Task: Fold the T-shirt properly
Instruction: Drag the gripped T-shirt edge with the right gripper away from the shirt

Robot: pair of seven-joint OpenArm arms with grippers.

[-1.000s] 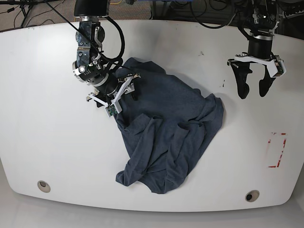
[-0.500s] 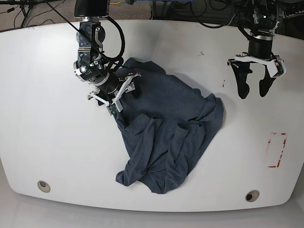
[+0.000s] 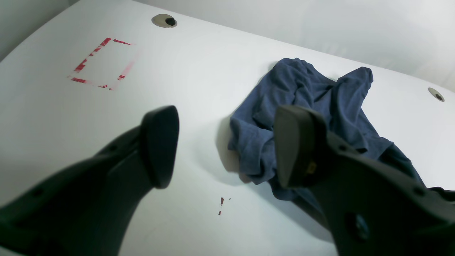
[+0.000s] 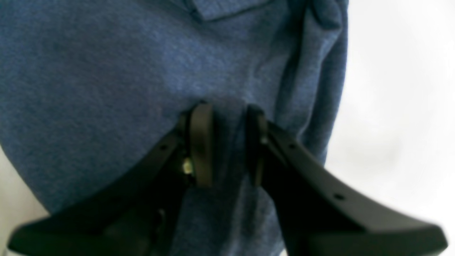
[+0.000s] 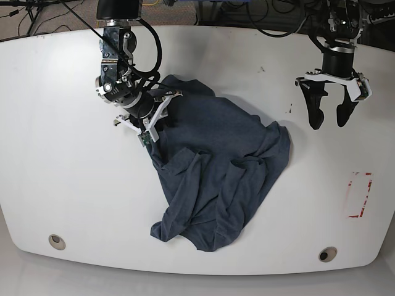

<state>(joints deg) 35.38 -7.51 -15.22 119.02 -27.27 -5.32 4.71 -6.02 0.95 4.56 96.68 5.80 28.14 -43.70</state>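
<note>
The crumpled dark navy-blue heathered cotton T-shirt (image 5: 213, 172) is heaped mid-table on the white tabletop (image 5: 55, 172), its far corner pinched between the narrowed black fingers of the right gripper (image 4: 227, 145), while the spread, empty left gripper (image 5: 328, 117) is held well apart over bare table beyond the opposite edge.

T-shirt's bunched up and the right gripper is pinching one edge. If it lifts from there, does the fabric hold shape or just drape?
Likely drapes: the T-shirt lies crumpled in soft overlapping folds. The right gripper pinches only a narrow ridge of cloth, so the rest would probably hang and trail. It looks light; dragging on the table may bunch it further.
</note>
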